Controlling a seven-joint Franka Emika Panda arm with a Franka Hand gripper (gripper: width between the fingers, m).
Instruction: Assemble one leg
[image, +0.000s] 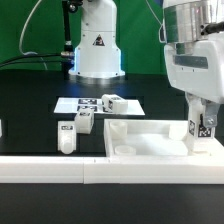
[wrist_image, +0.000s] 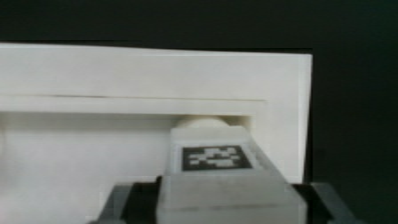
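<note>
- Presently the gripper (image: 201, 120) is clamped on the leg (image: 205, 128), holding it upright at the white tray-like part's (image: 150, 143) end, near the tabletop's front edge, on the exterior view's right.
- Seating it well likely means keeping the post vertical, centring it on its recess, lowering slowly and releasing only once seated.
- The wrist hangs steeply overhead, with the fingers (wrist_image: 135, 200) pointing down.

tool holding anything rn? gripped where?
Yes. The tool holds the leg, fingers clamped on two opposite sides at its upper end, with the tagged face left exposed.
</note>
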